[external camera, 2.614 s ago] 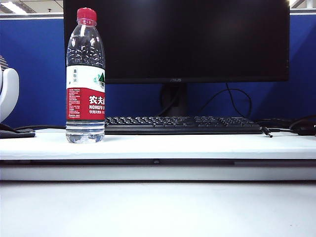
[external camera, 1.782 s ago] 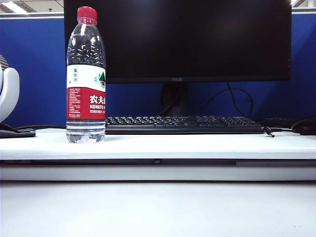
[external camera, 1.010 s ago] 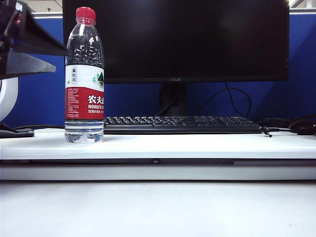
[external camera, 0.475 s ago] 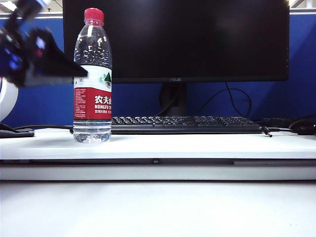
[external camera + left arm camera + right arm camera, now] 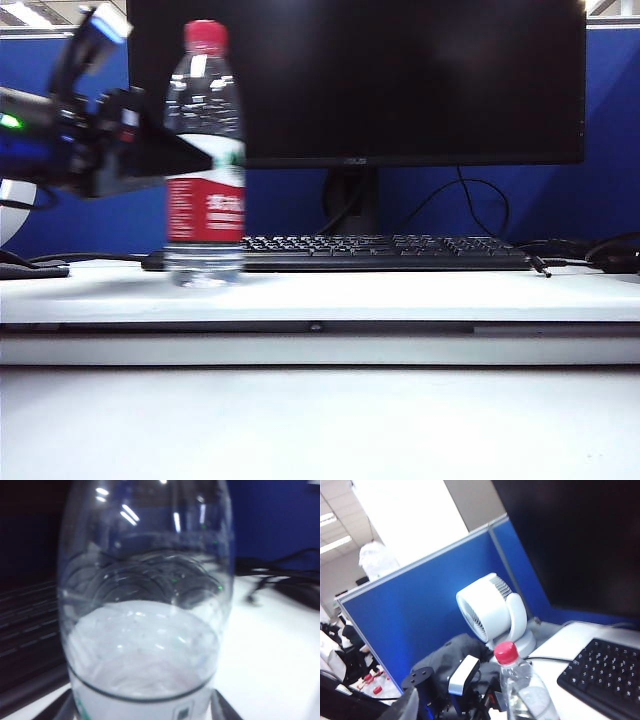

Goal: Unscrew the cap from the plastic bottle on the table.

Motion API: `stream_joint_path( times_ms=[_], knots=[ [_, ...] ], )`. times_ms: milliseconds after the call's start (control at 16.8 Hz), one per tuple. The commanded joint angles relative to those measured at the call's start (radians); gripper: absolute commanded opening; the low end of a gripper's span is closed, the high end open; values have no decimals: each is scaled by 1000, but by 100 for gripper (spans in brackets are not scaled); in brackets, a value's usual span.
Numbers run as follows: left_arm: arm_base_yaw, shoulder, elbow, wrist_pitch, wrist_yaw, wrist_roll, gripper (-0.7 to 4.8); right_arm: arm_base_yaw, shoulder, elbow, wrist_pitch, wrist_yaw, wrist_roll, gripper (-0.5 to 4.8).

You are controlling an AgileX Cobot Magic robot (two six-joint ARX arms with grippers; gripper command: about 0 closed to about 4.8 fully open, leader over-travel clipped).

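The plastic bottle (image 5: 205,190) stands upright on the table (image 5: 400,295) at the left, blurred, with its red cap (image 5: 205,37) on top. My left gripper (image 5: 195,160) reaches in level from the left at label height. In the left wrist view the bottle (image 5: 145,630) fills the picture, and a dark finger (image 5: 65,711) shows on each side of it. My left gripper (image 5: 144,712) is open round the body. My right gripper (image 5: 470,714) hangs above and apart, open, with one finger (image 5: 406,706) showing; it looks down on the cap (image 5: 506,652) and bottle (image 5: 527,695).
A black keyboard (image 5: 390,252) lies right behind the bottle, with a large dark monitor (image 5: 380,80) above it. A white fan (image 5: 490,607) stands at the far left against the blue partition. Cables and a dark object (image 5: 600,255) lie at the far right.
My left arm came in from the left at label height and put its fingers round the bottle. The bottle has slid to the right along the ledge.
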Motion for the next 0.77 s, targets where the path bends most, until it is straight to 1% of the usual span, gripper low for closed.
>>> stream_joint_path(
  times_ms=[59,178,238,297,475,594,653,772],
  knots=[
    [-45,70,4,134,-5,-11,350,11,-3,8,-43,5,-27,231],
    [-76,126,4,197,-13,-16,350,20,-3,8,-147,13,-126,231],
    [-99,155,4,228,-29,-16,350,24,-1,8,-232,52,-185,232],
    [-115,172,5,249,-36,-16,350,25,5,8,-282,70,-217,232],
    [-161,206,45,269,-41,-16,352,34,32,7,-346,76,-248,234],
    [-186,210,80,269,-104,-16,479,35,40,7,-346,74,-248,234],
    [-190,210,92,269,-124,-18,479,35,39,7,-345,75,-251,234],
    [-191,210,111,269,-110,-32,479,35,40,7,-346,76,-271,234]
  ],
)
